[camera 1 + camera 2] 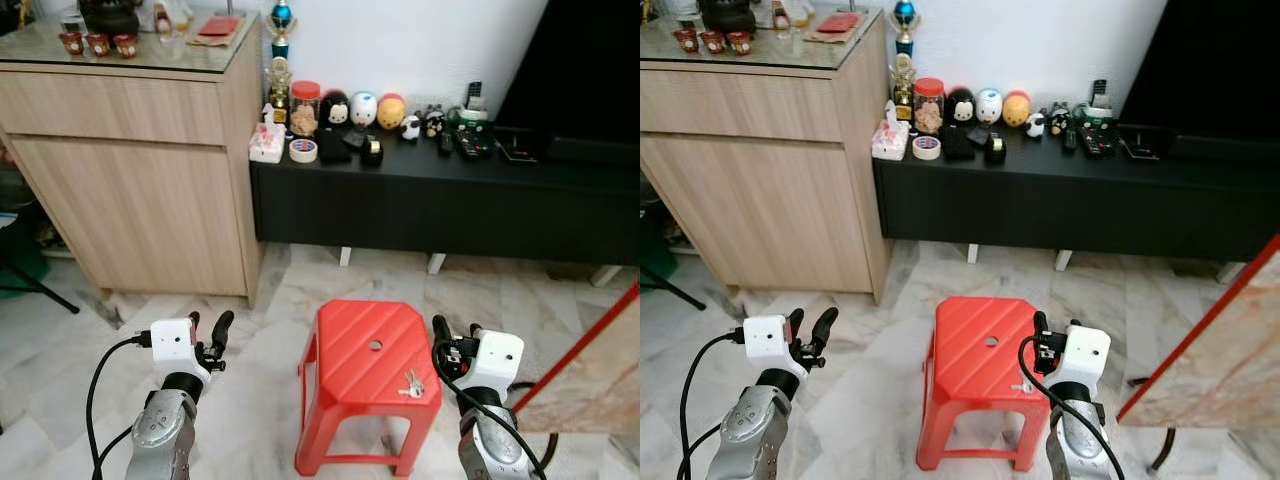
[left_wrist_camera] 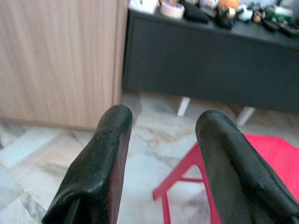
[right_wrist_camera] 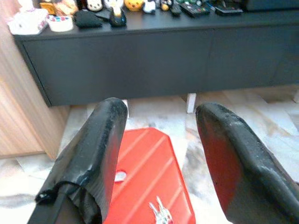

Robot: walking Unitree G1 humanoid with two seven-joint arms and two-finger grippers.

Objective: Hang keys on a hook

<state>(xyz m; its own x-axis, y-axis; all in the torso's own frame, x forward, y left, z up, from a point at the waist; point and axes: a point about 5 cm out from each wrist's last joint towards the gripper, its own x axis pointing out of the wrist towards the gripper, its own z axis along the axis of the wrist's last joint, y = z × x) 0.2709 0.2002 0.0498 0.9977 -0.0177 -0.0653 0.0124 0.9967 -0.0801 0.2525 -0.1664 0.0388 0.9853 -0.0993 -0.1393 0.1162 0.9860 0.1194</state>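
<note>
Left eye view, lower centre: keys (image 1: pixel 411 384) lie ungrasped on your red stool (image 1: pixel 350 350); both grippers (image 1: pixel 207 338) (image 1: pixel 452 341) gape empty, hanging undone.

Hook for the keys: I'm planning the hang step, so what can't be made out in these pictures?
- Hook: I cannot pick one out on the light wooden cabinet or the white wall.
- Small silver keys on the red plastic stool: too small to count, ring unclear; in the right eye view the right gripper covers that corner.
- Stool's near edge: cut off in the right wrist view.
- Low black sideboard: a few of its small items are hard to identify.
</note>
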